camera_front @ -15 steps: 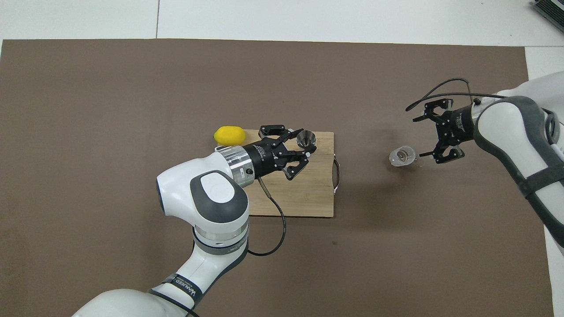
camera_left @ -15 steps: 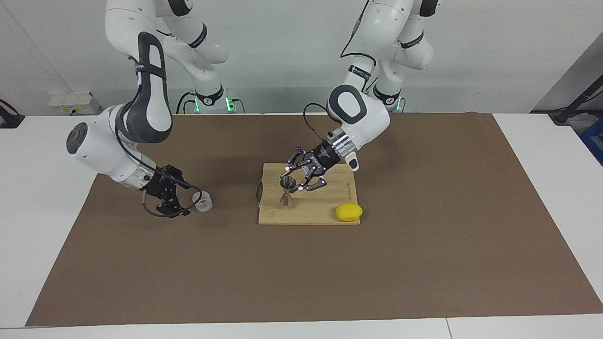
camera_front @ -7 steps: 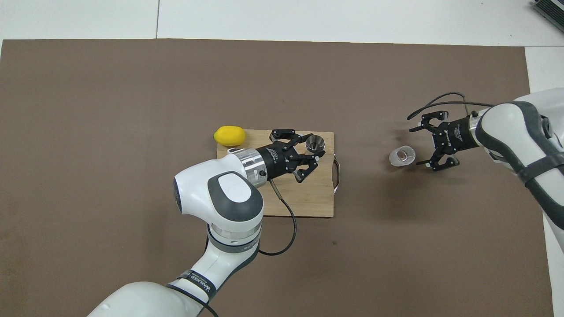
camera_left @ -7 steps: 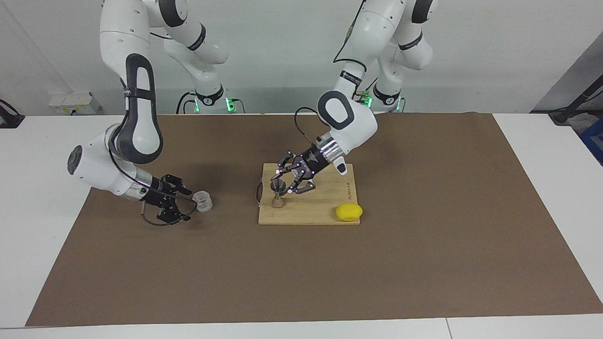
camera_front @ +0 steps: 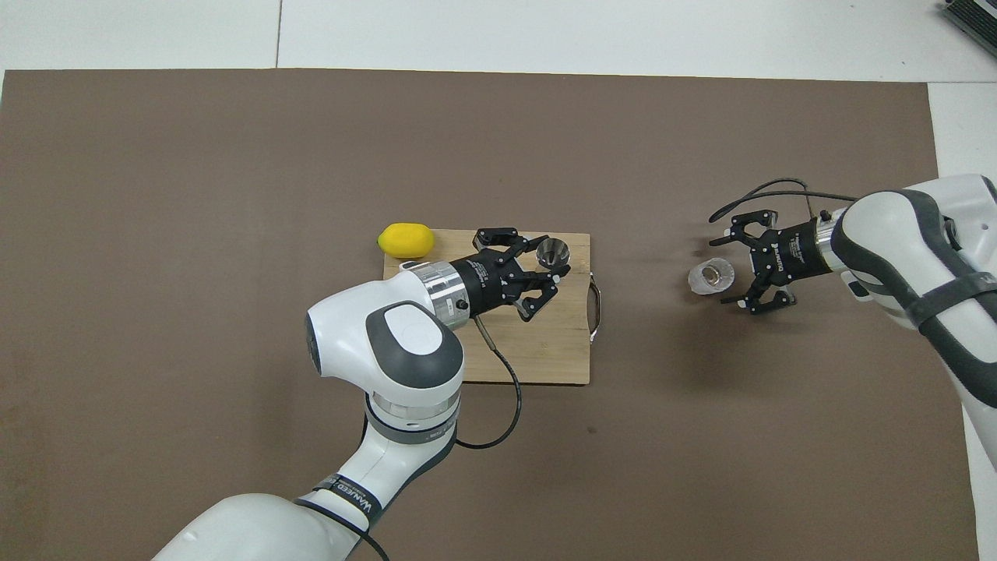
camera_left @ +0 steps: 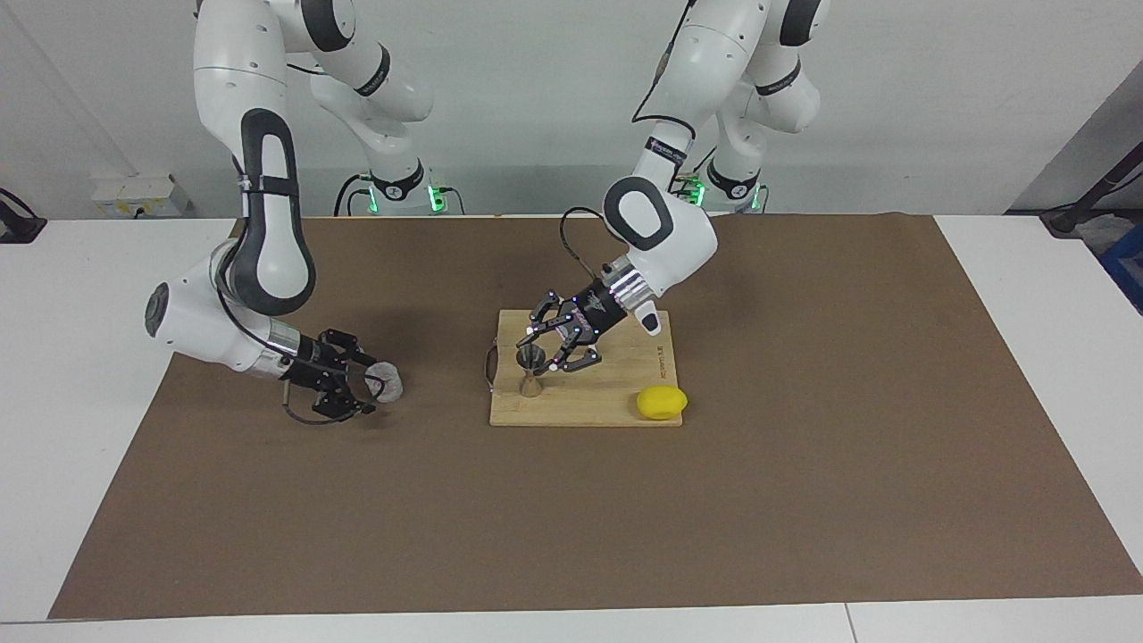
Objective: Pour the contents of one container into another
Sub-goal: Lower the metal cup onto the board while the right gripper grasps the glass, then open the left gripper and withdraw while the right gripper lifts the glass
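I hold the left gripper (camera_left: 539, 350) closed on the jigger (camera_left: 530, 372), which stands upright on the wooden cutting board (camera_left: 616, 397), at the board's corner toward the right arm's end of the table. The grip sits at the upper cone, just below the rim, so the mouth faces straight up.

The right gripper (camera_left: 361, 386) is spread wide and low over the brown mat (camera_left: 804, 491), with the clear cup (camera_left: 386, 382) directly in front of its fingertips. Whether the fingers already flank the cup I cannot tell. The cup stands upright on the mat, well apart from the board, toward the right arm's end. Its axis is vertical; the gripper's axis runs steeply downward, slanting toward the board. I judge the right arm to be the nearer one for the pick.

Materials: the cup is a short, thick-walled, colourless cylinder, probably slippery under the pads. The jigger is polished metal, two cones on a narrow waist, with a small mouth. A lemon (camera_left: 662, 402) rests at the board's other end.
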`<state>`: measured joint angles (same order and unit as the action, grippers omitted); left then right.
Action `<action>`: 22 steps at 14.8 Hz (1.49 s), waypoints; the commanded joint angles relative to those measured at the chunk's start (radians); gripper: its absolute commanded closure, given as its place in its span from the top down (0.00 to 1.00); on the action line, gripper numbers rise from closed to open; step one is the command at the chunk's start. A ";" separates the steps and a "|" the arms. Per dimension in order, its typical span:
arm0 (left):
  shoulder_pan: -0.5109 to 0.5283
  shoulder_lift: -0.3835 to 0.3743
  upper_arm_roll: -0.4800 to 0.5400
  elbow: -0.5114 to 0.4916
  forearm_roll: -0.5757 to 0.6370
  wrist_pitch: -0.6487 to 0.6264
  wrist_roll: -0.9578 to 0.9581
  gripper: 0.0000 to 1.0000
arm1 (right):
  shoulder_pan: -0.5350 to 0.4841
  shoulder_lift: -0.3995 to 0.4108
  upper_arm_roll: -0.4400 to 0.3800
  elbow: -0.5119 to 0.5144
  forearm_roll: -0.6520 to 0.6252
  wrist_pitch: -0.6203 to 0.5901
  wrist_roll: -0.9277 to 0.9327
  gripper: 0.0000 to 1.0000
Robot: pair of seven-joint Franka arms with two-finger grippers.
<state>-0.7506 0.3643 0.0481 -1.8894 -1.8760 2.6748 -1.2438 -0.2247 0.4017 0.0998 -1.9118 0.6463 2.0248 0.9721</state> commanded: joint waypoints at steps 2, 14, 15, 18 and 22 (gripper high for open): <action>-0.022 0.015 0.019 0.016 -0.020 0.019 -0.008 1.00 | -0.004 -0.023 0.006 -0.035 0.044 0.019 -0.032 1.00; -0.018 -0.100 0.022 0.009 0.026 0.022 -0.022 1.00 | 0.025 -0.092 0.008 -0.016 0.041 0.003 0.055 0.00; 0.003 -0.114 0.022 0.004 0.029 0.025 -0.026 1.00 | 0.048 -0.104 0.006 -0.015 0.041 0.011 0.072 0.00; 0.062 -0.148 0.022 0.003 0.154 0.071 -0.025 1.00 | 0.132 -0.115 0.003 0.023 0.013 0.017 0.170 0.00; 0.143 -0.166 0.024 0.010 0.357 0.129 -0.025 1.00 | 0.223 -0.107 0.006 0.089 -0.149 0.014 0.304 0.00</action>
<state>-0.6513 0.2199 0.0802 -1.8631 -1.6107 2.7854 -1.2559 -0.0266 0.2894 0.1046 -1.8562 0.5636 2.0315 1.2133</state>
